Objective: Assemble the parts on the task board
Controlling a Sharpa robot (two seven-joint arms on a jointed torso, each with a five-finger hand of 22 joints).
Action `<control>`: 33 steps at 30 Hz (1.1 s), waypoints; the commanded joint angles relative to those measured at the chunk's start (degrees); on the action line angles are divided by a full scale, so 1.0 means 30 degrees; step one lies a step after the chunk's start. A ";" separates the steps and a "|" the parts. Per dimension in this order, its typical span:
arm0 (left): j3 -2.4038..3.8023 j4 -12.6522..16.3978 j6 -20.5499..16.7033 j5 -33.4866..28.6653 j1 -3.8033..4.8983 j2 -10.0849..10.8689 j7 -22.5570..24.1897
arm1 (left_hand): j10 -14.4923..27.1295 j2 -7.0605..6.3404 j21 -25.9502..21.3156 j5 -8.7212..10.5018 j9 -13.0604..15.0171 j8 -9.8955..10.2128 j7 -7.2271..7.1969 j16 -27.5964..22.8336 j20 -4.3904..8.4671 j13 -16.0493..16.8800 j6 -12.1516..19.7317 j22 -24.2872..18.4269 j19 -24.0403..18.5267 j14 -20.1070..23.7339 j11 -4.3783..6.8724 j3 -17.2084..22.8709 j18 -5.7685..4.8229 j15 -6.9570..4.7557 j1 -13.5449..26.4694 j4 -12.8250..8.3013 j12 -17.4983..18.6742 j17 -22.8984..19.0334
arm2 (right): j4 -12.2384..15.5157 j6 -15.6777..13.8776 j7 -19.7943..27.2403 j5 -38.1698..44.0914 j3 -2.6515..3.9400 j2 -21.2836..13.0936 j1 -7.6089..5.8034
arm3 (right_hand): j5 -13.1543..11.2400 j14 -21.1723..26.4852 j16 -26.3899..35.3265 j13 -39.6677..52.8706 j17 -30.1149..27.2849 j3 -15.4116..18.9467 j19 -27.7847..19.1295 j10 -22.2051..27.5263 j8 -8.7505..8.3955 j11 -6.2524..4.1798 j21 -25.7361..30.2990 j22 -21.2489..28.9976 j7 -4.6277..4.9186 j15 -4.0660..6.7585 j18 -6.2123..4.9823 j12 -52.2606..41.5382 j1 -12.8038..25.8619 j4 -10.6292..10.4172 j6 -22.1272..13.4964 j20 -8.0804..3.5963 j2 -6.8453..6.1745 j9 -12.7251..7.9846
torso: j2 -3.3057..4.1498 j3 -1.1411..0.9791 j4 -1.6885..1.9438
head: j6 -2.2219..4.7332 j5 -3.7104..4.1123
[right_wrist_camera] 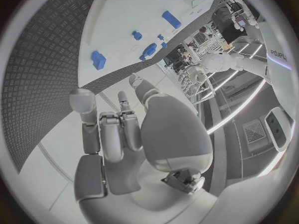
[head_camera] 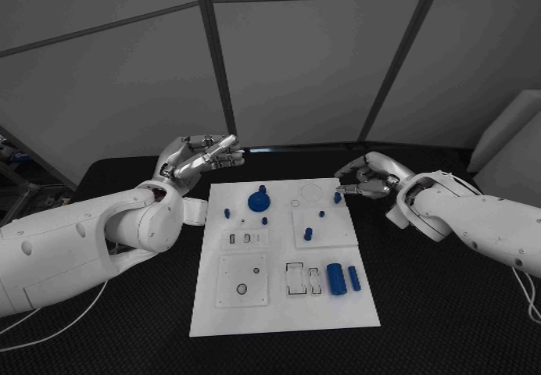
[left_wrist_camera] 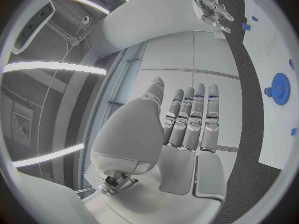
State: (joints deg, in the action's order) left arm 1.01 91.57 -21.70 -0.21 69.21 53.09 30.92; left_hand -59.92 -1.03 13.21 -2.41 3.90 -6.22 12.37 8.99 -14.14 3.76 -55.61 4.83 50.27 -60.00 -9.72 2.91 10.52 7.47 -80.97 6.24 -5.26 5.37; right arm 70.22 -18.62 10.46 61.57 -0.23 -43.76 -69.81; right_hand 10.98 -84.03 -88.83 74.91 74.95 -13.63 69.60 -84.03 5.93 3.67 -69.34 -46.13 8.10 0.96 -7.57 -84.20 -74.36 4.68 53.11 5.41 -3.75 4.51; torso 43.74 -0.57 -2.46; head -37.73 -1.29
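Both hands hover off the far end of the task board (head_camera: pixel 282 258) in the head view: the left hand (head_camera: pixel 203 158) beyond its far left corner, the right hand (head_camera: pixel 367 178) beside its far right corner, while the blue gear (head_camera: pixel 259 201) and blue cylinder (head_camera: pixel 336 278) lie on the board unheld. Left wrist view: fingers (left_wrist_camera: pixel 193 117) extended side by side, grasping nothing. Right wrist view: fingers (right_wrist_camera: pixel 112 129) loosely bent, nothing held, so the next reach should select one part and descend squarely over it.
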 commanded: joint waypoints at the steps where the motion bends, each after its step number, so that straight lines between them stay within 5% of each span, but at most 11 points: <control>1: 0.0016 -0.0032 0.0337 0.0036 -0.0001 -0.0074 0.0047 | -0.0146 0.0169 -0.0077 -0.0093 -0.0005 0.0069 -0.0005 -0.0062 -0.0005 0.0019 -0.0177 -0.0022 0.0113 -0.0175 0.0035 -0.0011 0.0009 0.0018 -0.0050 -0.0120 0.0030 -0.0021 | -0.0626 0.0866 0.0425 0.0187 0.0011 0.0444 -0.0018 | 0.0088 -0.1695 0.0043 0.2262 0.3846 0.0012 0.0005 -0.0065 -0.0049 -0.0076 0.0018 -0.0041 0.0040 0.0129 -0.0046 0.0078 -0.0211 0.0170 0.0141 -0.0175 -0.0095 0.0011 | 0.0032 0.0011 0.0038 | -0.0087 0.0156; 13: 0.0015 -0.0100 0.0391 0.0034 -0.0024 -0.0165 0.0034 | -0.0156 0.0170 -0.0080 -0.0094 -0.0006 0.0075 -0.0007 -0.0064 -0.0002 0.0017 -0.0184 -0.0025 0.0120 -0.0188 0.0037 -0.0015 0.0010 0.0014 -0.0051 -0.0130 0.0037 -0.0019 | -0.2295 0.0972 -0.0169 0.1470 0.0004 0.1460 0.0011 | 0.0127 -0.1714 0.0023 0.2204 0.3910 0.0131 0.0023 -0.0025 -0.0314 0.0012 0.0029 -0.0019 0.0160 -0.0003 -0.0027 0.0130 -0.0285 0.0295 -0.0130 -0.0115 -0.0152 -0.0080 | 0.0009 0.0039 0.0024 | -0.0275 0.0220; 33: 0.0015 -0.0254 0.0400 0.0034 -0.0052 -0.0171 0.0027 | -0.0158 0.0171 -0.0084 -0.0094 -0.0008 0.0086 -0.0006 -0.0070 0.0000 0.0014 -0.0186 -0.0030 0.0128 -0.0199 0.0036 -0.0019 0.0010 0.0012 -0.0054 -0.0144 0.0050 -0.0019 | -0.2285 0.1416 -0.0610 0.2311 -0.0002 0.1241 0.0496 | 0.0128 -0.1745 -0.0020 0.2302 0.4029 0.0257 0.0085 -0.0089 -0.0438 0.0058 -0.0020 -0.0119 0.0214 -0.0083 -0.0005 0.0061 -0.0244 0.0336 -0.0251 -0.0051 -0.0224 -0.0111 | -0.0010 0.0016 0.0015 | -0.0505 0.0154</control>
State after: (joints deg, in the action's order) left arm 1.00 90.79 -21.19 -0.21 69.00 52.66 30.81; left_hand -59.93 -1.04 13.21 -2.41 3.90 -6.23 12.38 8.99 -14.14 3.75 -55.60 4.80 50.27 -60.21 -9.71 2.90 10.53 7.68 -80.98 6.23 -5.26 5.38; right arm 63.16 -15.12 9.00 67.66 -0.26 -40.01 -68.31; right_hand 11.19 -84.04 -88.84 74.91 74.93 -13.07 69.61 -84.03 4.81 3.68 -69.34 -46.42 8.52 0.94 -7.57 -84.20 -74.88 5.54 52.69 5.41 -4.28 4.27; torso 43.70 -0.48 -2.47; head -39.22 -0.82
